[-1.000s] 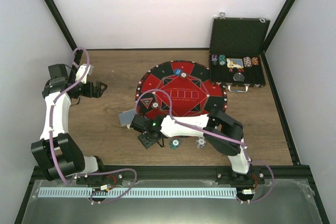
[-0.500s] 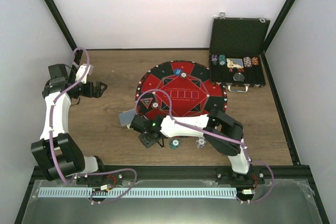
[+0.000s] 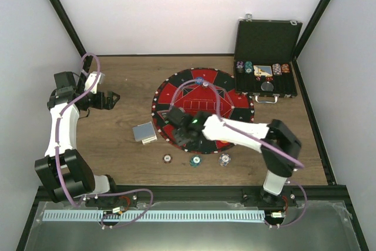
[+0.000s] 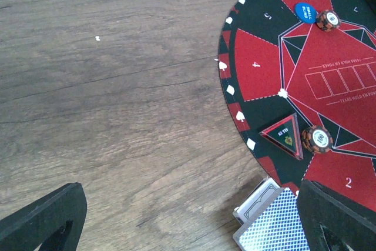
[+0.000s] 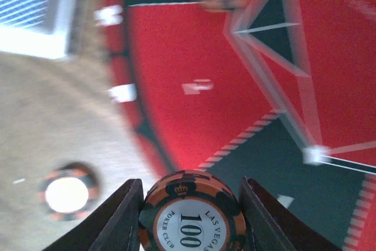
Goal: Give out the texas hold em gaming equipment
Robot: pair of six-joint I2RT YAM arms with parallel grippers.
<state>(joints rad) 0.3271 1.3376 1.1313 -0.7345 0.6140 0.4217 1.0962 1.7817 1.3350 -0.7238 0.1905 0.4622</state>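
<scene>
Chips partly dealt out, with one more pinched over the mat.

At far left, the left gripper [image 3: 110, 99] hung wide open and empty above grained wood. The blue-backed card deck [image 3: 144, 132] lay undealt, just off the flat round mat [image 4: 258, 74]. On the mat sat a triangular marker [image 4: 285, 136], a blue button [image 4: 305, 12] and two striped chips [image 4: 317, 139]. Three stacks of chips [image 3: 194, 160] lay at lower centre. The right gripper [image 5: 191, 204] was half closed on a glossy orange-and-black chip [image 5: 191, 224] above the mat's lower left. The black case [image 3: 267, 39] at upper right held more stacks, so much seemed left to do.
</scene>
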